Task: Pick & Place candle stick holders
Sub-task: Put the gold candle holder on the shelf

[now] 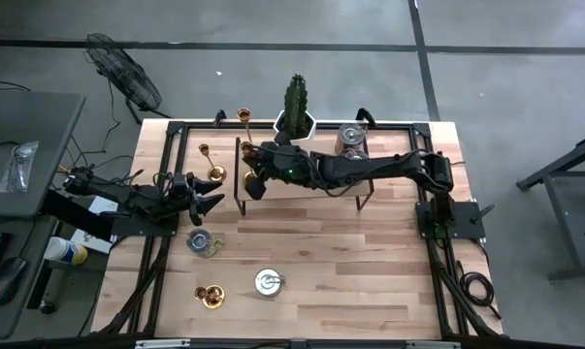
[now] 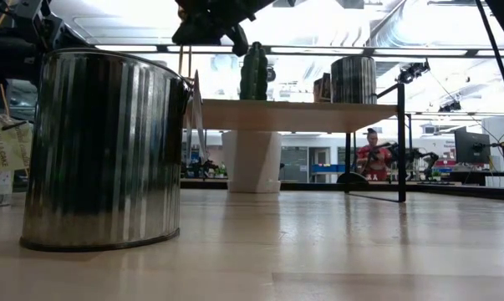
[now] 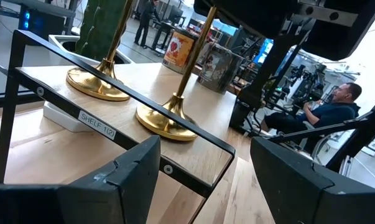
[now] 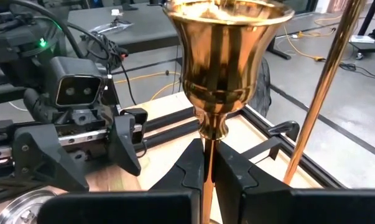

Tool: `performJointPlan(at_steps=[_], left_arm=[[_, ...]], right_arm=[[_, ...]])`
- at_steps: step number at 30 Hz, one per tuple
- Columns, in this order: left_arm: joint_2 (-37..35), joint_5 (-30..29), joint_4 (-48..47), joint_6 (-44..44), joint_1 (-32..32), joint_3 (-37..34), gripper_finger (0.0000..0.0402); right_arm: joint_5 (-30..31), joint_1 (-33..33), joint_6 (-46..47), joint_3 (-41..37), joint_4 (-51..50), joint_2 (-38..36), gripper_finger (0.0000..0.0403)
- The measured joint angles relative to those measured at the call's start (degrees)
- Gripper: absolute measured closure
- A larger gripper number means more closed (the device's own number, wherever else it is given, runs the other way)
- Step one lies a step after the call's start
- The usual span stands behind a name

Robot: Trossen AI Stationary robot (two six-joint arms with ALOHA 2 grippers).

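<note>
Our right claw (image 4: 207,180) is clamped on the thin stem of a tall candle stick holder (image 4: 221,68), keeping it upright over the shelf (image 1: 302,189). Our left claw (image 1: 207,205) waits open at the bench's (image 1: 350,281) left side, clear of the shelf.

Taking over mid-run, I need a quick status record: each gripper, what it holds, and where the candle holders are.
right gripper: shut on the stem of a tall gold candle holder, over the shelf's left end
left gripper: open, empty, facing the shelf's left end
holders on shelf: two tall ones visible in left wrist view
holder on table: short one, front left
tins: one near left gripper, one front centre
</note>
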Motion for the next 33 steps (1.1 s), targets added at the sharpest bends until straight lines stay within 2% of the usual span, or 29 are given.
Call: performJointPlan(at_steps=[15,30,33], left_arm=[[0.0,0.02,0.0,0.01,0.0,0.0,0.0156],[0.0,0.02,0.0,0.02,0.0,0.0,0.0156],[0.0,0.02,0.0,0.02,0.0,0.0,0.0156]], right_arm=[[-2.04,-0.55,-1.42,0.0,0.38,0.0,0.0394],[-6.21,-0.87,-4.64,-0.02,1.27,0.04,0.0394],[-8.83,-0.87,-5.76,-0.02,1.28,0.06,0.0394]])
